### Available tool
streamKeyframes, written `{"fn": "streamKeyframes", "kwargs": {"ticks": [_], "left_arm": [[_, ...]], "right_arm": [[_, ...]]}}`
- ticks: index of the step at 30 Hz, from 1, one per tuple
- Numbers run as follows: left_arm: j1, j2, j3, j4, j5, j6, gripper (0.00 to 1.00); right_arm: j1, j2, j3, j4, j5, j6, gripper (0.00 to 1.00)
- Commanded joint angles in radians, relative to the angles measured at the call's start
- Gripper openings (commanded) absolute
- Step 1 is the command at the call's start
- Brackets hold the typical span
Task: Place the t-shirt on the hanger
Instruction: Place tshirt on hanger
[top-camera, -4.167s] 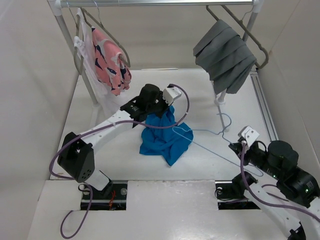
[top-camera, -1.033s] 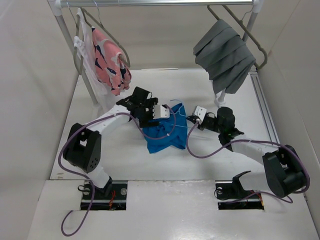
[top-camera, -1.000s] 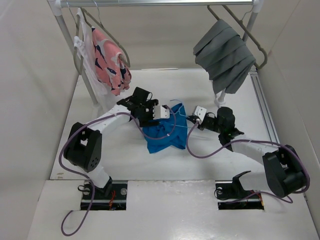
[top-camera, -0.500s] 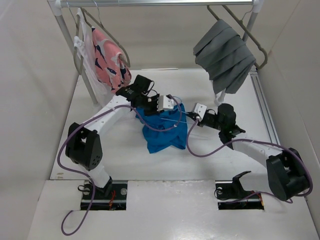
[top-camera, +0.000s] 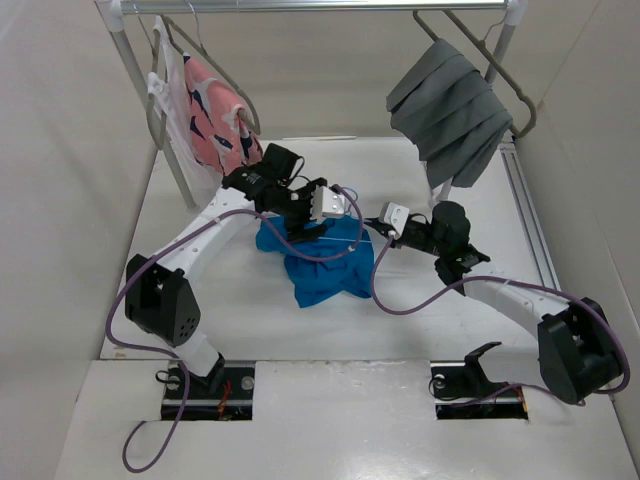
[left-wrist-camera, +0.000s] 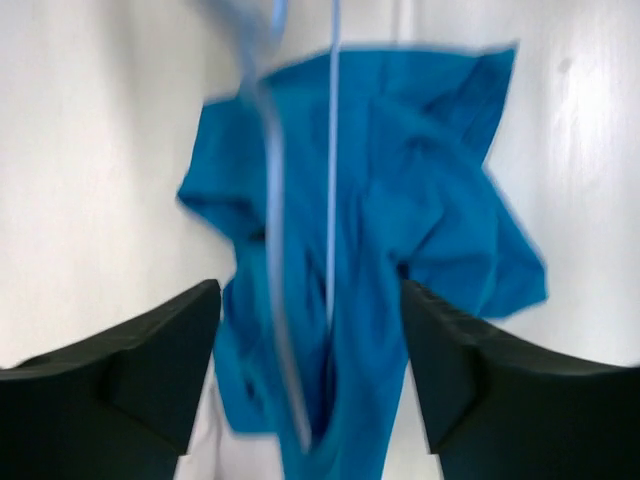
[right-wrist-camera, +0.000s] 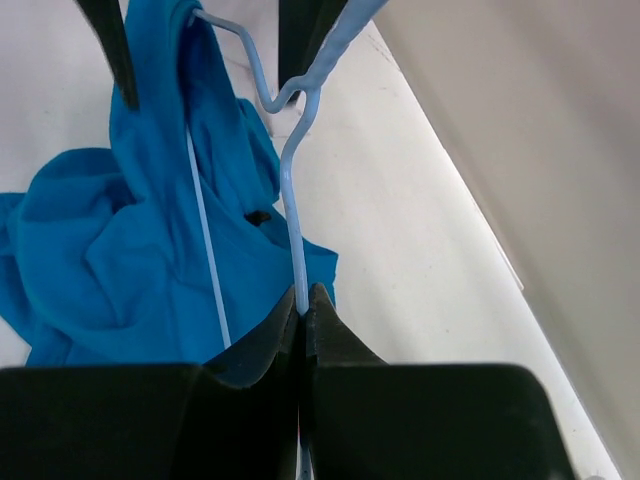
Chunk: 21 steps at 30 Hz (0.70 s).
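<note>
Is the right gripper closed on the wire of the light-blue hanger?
Yes, the right gripper is shut on the hanger, whose wire rises from between its fingertips.

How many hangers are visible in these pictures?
4: a blue wire hanger in the right gripper, over the t-shirt; two left hangers on the rail, one carrying the pink garment; a right hanger, carrying the grey cloth. More may be hidden.

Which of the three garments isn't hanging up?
The bright blue t-shirt, crumpled on the table; the pink patterned garment and grey cloth hang from the rail.
</note>
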Motion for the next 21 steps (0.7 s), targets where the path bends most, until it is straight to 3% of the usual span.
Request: {"fn": "streamKeyframes", "kwargs": {"ticks": [1,5,8,17,20,21], "left_arm": [[0.051,-0.081,0.049,-0.143,-0.068,0.096,0.71],[0.071,-0.153,-0.072,-0.118,-0.177,0.131,0.84],[0.092,-0.196,-0.19,0.049,-0.271,0.069,0.93],[0.142,-0.066,-0.194,0.001,-0.279,0.145,0.93],[0.142,-0.057,-0.231,0.09,-0.303,0.145,0.89],[0.142,-0.045,-0.243,0.106,-0.303,0.145,0.83]], "right_arm": [[0.001,0.013,-0.016,0.034,-0.011,-0.019,0.0],[0.001,0.032,-0.016,0.034,-0.011,-0.019,0.0],[0.001,0.032,-0.016,0.034,-0.02,-0.028,0.0],[0.001,0.032,-0.016,0.034,-0.03,-0.037,0.0],[0.001,0.023,-0.016,0.034,-0.03,-0.038,0.0],[0.001,0.023,-0.016,0.034,-0.03,-0.038,0.0]]}}
